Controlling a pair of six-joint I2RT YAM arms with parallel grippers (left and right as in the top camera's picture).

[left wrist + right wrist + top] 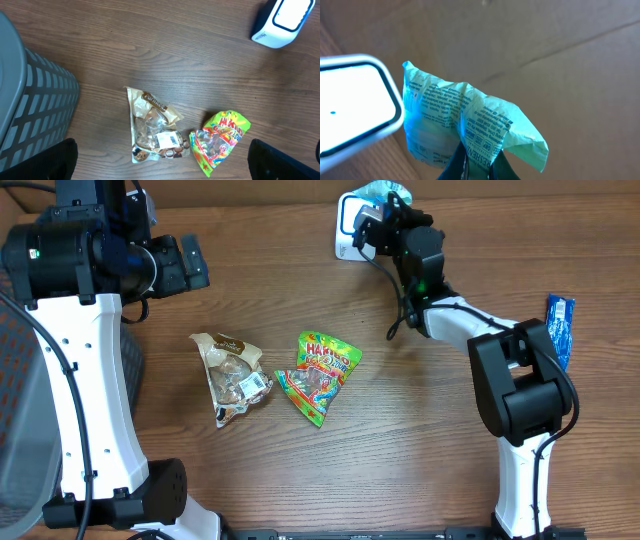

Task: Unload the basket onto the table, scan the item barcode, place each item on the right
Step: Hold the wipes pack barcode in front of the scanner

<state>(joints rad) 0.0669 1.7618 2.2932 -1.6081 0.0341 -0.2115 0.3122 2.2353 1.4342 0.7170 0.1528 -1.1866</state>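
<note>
Right gripper (476, 161) was clamped shut on a crumpled green packet (465, 115), held just beside the white scanner (355, 100). I judged I should turn its printed barcode flat toward the scanner window, steadily.

Robot lab, wooden table (300, 290), barcode scanner (280, 20), bin (35, 105)

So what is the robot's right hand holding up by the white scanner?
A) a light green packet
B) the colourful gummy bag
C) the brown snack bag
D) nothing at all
A: the right hand is pinched shut on the light green packet beside the white scanner, while the brown snack bag and the colourful gummy bag lie on the table.
</note>
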